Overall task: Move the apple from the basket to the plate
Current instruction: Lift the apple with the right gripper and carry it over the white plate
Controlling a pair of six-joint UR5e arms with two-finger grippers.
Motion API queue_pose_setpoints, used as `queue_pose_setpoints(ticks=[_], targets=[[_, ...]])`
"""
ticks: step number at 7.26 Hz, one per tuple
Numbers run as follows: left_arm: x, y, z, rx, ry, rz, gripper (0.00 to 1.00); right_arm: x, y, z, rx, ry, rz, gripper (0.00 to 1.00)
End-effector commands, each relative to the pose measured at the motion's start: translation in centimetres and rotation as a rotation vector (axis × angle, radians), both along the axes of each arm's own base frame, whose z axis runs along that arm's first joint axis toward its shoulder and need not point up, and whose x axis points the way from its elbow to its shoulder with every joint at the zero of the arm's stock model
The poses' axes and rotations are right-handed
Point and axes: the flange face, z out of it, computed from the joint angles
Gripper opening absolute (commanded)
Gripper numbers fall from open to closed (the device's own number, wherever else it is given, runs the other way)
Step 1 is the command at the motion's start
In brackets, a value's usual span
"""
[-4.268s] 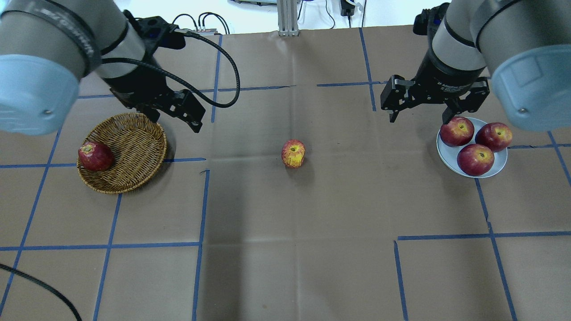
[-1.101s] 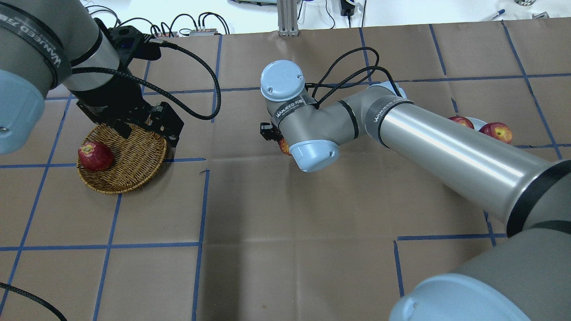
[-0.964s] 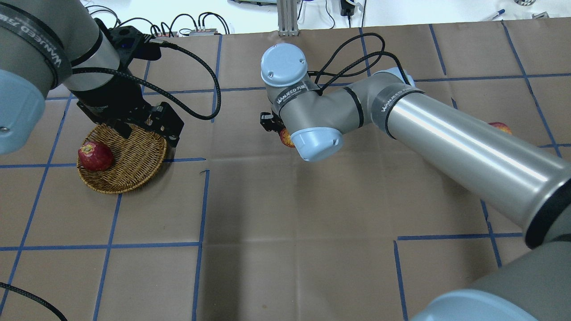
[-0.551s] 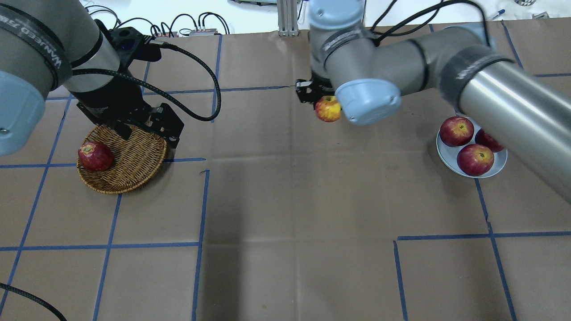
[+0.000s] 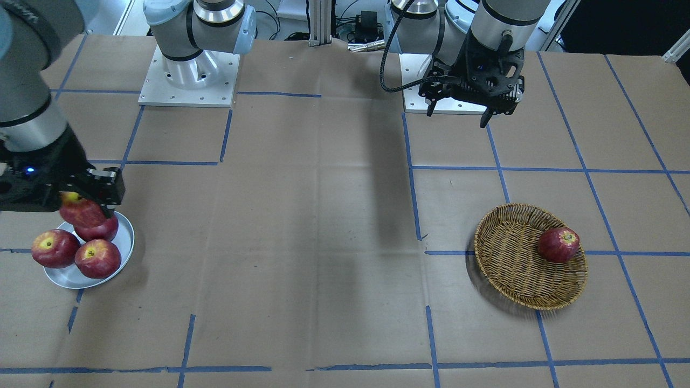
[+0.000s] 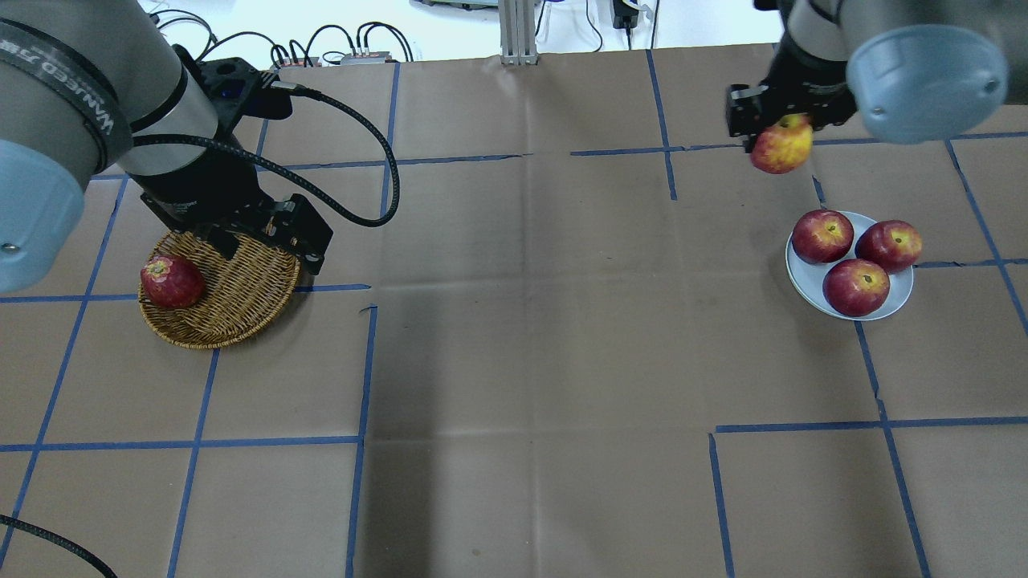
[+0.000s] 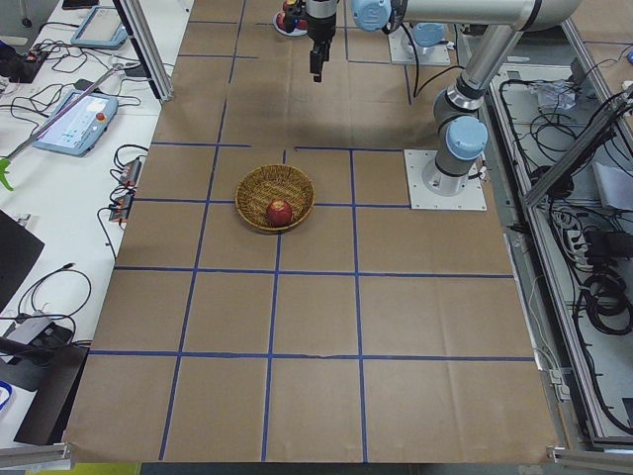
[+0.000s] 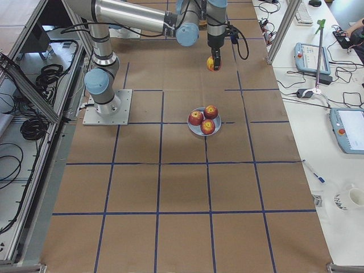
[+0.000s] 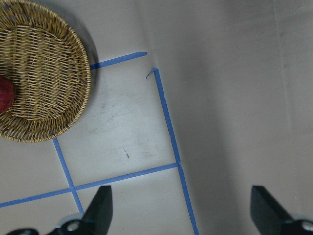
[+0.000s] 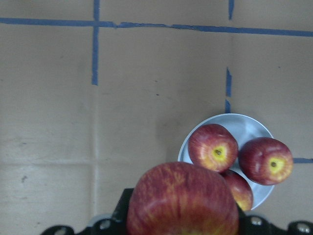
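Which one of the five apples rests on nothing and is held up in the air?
The yellow-streaked apple, gripped by the right gripper. Three apples lie on the plate, and one dark apple lies in the basket.

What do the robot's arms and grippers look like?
Both the left arm and the right arm are thick silver-grey tubes with pale blue round caps at the joints. A black band on the left one reads WANJEED. The left gripper and right gripper are black, each with two slim jaws. A black braided cable loops to the left wrist.
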Motion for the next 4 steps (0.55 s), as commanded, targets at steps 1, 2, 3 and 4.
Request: queue_pose_setpoints(ticks=[1, 2, 3, 4], targets=[[0.0, 0.0, -0.1, 0.002, 0.000, 0.000, 0.99, -9.0, 1.5, -3.1, 0.043, -0.057, 0.018, 0.62], [0.0, 0.0, -0.1, 0.002, 0.000, 0.000, 0.99, -11.6, 2.3, -4.7, 0.057, -0.098, 0.009, 0.62], [0.0, 0.0, -0.1, 0.003, 0.000, 0.000, 0.99, -12.4, 2.6, -6.5, 0.041, -0.110, 0.008, 0.62], [0.0, 0.0, -0.1, 0.003, 0.000, 0.000, 0.99, -12.6, 2.7, -8.9, 0.013, -0.097, 0.009, 0.62]])
